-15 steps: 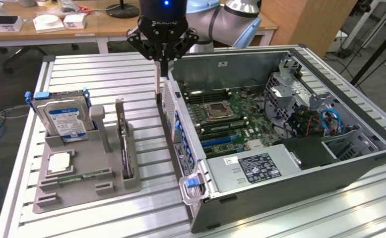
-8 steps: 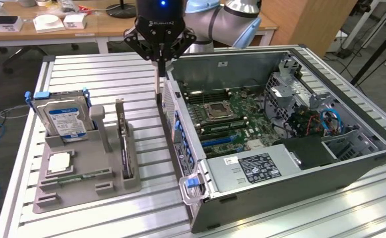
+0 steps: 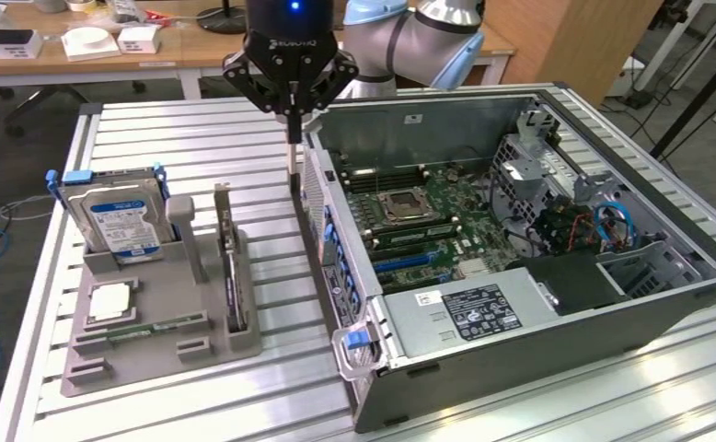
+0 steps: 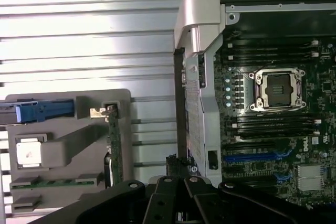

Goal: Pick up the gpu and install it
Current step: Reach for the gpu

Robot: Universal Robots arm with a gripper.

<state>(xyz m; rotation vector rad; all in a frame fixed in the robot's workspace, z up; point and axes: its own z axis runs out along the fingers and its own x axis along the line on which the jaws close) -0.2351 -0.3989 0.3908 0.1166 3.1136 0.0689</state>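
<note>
Approach step, I judge: gripper (image 3: 293, 157) hovers clenched, apparently empty, beside the case (image 3: 481, 368); gpu (image 3: 228, 267) stands on edge in the holder (image 3: 149, 350) on the worktop (image 3: 211, 129). Grasping calls for opened jaws over its top edge.

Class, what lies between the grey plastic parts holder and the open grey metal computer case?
A bare strip of slatted aluminium table separates the grey plastic parts holder from the open grey metal computer case. It shows in both the exterior and wrist views.
</note>
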